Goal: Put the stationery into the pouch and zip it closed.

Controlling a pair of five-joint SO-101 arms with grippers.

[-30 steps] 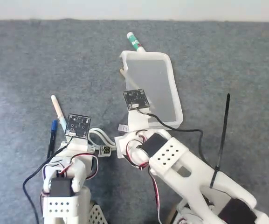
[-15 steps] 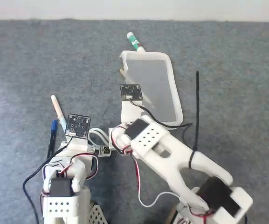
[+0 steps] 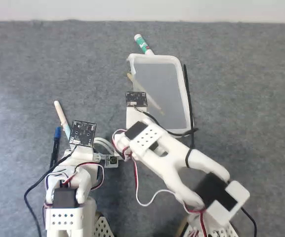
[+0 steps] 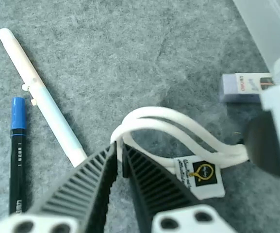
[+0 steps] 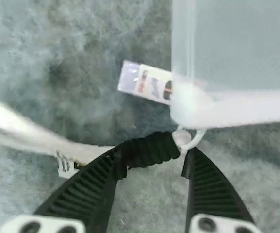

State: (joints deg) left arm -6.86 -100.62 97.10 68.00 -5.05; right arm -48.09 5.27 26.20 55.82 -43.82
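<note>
While the left gripper [image 4: 119,146] is shut beside the white looped cord [image 4: 149,116], we see the right gripper [image 5: 181,150] nipping the half-hidden ring pull [image 5: 190,141] of the translucent plastic pouch [image 5: 237,48].

Overhead view; close wrist views apparently share eraser [image 4: 244,86] [image 5: 144,82].

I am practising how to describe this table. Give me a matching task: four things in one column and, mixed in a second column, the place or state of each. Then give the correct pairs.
Things
1. white strap
2. green-capped pen
3. blue-capped pen
4. eraser

Places or states
A. lying on the carpet beside the white pen
B. at the far end of the pouch
C. beside the left gripper
D. on the carpet by the pouch's near end

Pairs: 1-C, 2-B, 3-A, 4-D
</note>
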